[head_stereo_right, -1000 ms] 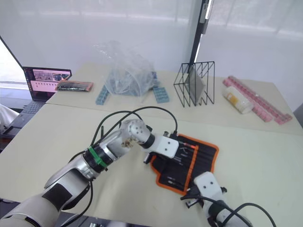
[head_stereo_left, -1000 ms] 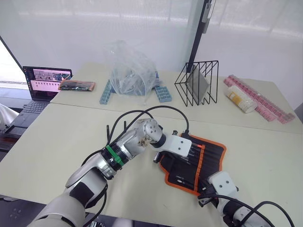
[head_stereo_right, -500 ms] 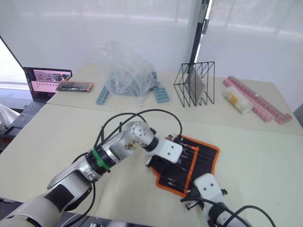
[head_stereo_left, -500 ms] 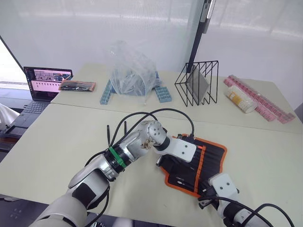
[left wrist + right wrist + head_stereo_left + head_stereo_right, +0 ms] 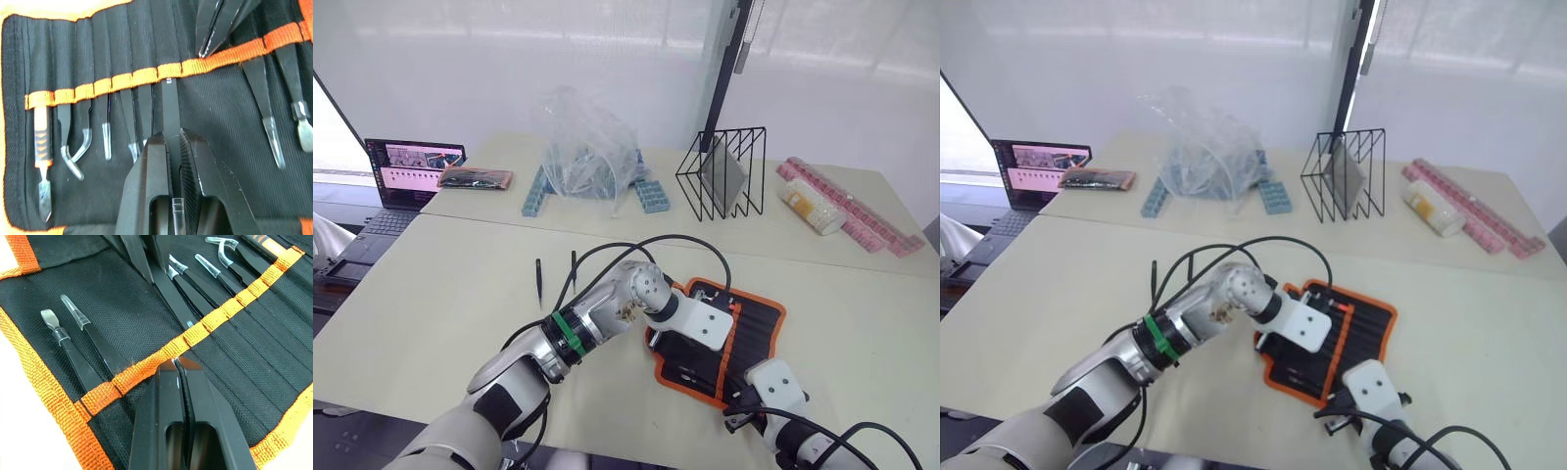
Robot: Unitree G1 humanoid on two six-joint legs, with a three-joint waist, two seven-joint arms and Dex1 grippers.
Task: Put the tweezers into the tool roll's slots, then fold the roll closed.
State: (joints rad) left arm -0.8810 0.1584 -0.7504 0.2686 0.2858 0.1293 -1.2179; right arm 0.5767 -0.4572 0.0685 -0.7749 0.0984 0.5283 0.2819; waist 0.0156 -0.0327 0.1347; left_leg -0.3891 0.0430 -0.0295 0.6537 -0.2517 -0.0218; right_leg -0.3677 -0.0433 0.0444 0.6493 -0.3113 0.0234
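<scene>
The tool roll (image 5: pixel 749 328) lies open on the table, black with orange trim. My left gripper (image 5: pixel 172 137) is over it, shut on one pair of black tweezers (image 5: pixel 169 105) whose end goes under the orange strip (image 5: pixel 132 77) into a slot. Several other capped tools (image 5: pixel 106 134) sit in neighbouring slots. At the roll's near edge, my right gripper (image 5: pixel 177 364) is shut, with its tips pressed on the orange strip (image 5: pixel 146 364) and nothing held. Two loose tweezers (image 5: pixel 538 281) lie on the table left of the roll.
At the back stand a laptop (image 5: pixel 406 166), a small orange-edged pouch (image 5: pixel 475 177), a crumpled plastic bag (image 5: pixel 582 147) over blue trays, a black wire rack (image 5: pixel 720 171) and pink trays (image 5: pixel 852 206). The table (image 5: pixel 440 294) is bare to the left of the roll but for the two loose tweezers.
My left gripper has slid from the roll's far left edge in over its middle, carrying the tweezers into the slot. The right gripper has stayed put.
</scene>
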